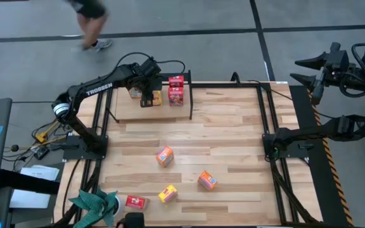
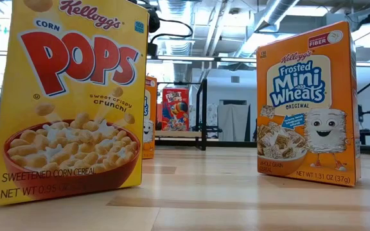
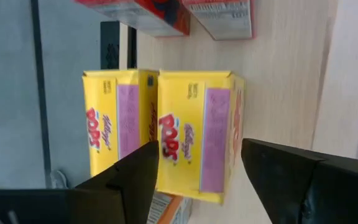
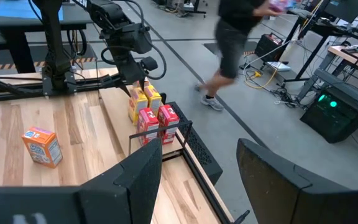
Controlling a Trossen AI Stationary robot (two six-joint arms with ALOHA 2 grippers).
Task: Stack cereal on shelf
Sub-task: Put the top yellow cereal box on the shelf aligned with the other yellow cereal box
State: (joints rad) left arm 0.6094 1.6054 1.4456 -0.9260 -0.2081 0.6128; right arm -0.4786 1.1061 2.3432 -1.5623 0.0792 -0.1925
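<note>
My left gripper point(image 1: 148, 96) reaches over the shelf point(image 1: 138, 113) at the table's far left and is opening around a yellow cereal box point(image 3: 197, 134). A second yellow box point(image 3: 114, 121) stands right beside it, and two red boxes point(image 1: 176, 90) stand further right on the shelf board point(image 3: 278, 74). On the tabletop lie two orange boxes point(image 1: 164, 156) point(image 1: 207, 180), a yellow box point(image 1: 168, 193) and a red box point(image 1: 135, 202). My right gripper point(image 4: 197, 155) is open and waits off the table's far right corner point(image 1: 306, 69). My left gripper has the yellow box between its two fingers point(image 3: 135, 174), one on each broad side, near the box's upper end point(image 3: 194, 180). The fingers come from above, pointing down. The box stands upright with its bottom on the shelf board, close against the other yellow box.
A black tube frame point(image 1: 268, 114) runs along the table's far and right edges. A teal object point(image 1: 97, 202) sits at the near left corner. In the low view the Pops box point(image 2: 69, 96) and the Mini Wheats box point(image 2: 307, 102) stand close. A person point(image 4: 235, 43) walks beyond the table.
</note>
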